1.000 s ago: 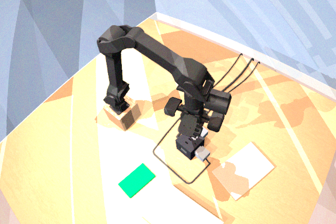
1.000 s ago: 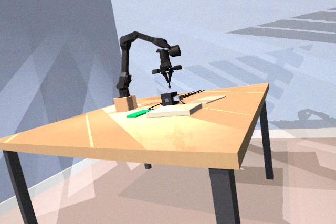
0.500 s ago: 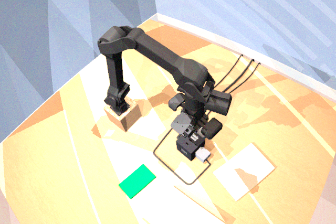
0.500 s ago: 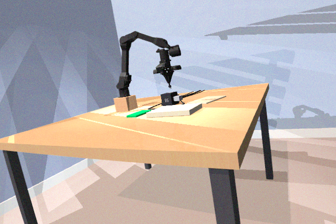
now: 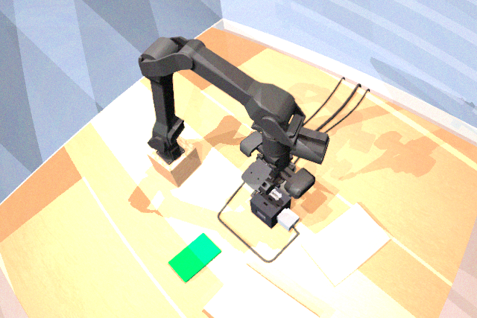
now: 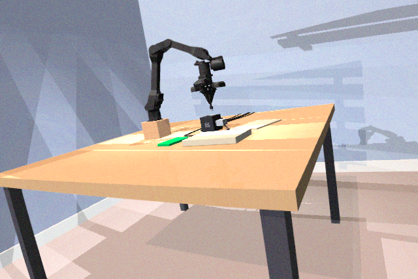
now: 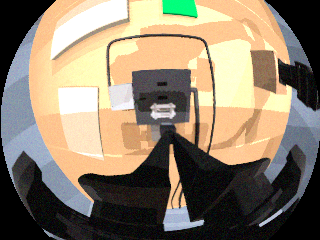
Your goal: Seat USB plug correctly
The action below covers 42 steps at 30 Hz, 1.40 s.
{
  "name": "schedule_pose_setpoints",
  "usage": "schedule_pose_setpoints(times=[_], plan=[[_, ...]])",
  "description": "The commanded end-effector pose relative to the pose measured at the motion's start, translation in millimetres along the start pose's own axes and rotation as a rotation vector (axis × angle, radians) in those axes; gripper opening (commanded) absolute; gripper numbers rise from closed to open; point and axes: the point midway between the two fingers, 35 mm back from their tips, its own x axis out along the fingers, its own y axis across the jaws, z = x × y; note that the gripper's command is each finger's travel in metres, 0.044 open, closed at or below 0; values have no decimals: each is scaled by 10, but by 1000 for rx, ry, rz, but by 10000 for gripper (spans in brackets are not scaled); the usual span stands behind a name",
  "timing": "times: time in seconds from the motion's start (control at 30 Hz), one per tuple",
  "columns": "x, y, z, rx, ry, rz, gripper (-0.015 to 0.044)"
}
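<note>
The black power cube [image 5: 264,209] [image 6: 209,123] [image 7: 145,80] stands on the table with slots in its top. My gripper [image 5: 265,187] [image 6: 211,107] [image 7: 170,137] points down, its fingertips a little above the cube's rear part. It is shut on the USB plug, whose body is mostly hidden by the fingertips; a small pale bit shows under them in the exterior view. A bright silvery piece [image 5: 275,194] [image 7: 163,110] shows at the cube's top; I cannot tell whether it is socket metal or the plug's shell. Which way round the plug faces is not clear.
A pale adapter [image 5: 288,218] [image 6: 221,122] [image 7: 121,96] sticks out of the cube's side. A black cable [image 5: 242,240] [image 7: 212,75] loops around it. A green slab [image 5: 195,257] [image 6: 172,141] and white slabs [image 5: 346,243] [image 6: 209,139] lie nearby. More cables run to the back edge.
</note>
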Motion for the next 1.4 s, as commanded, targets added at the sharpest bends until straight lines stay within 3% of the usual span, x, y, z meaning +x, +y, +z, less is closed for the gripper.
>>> schedule_pose_setpoints(times=[0.0,1.37], plan=[[5,1,2,-2,-2,0,0],[53,10,28,-24,-18,1,0]])
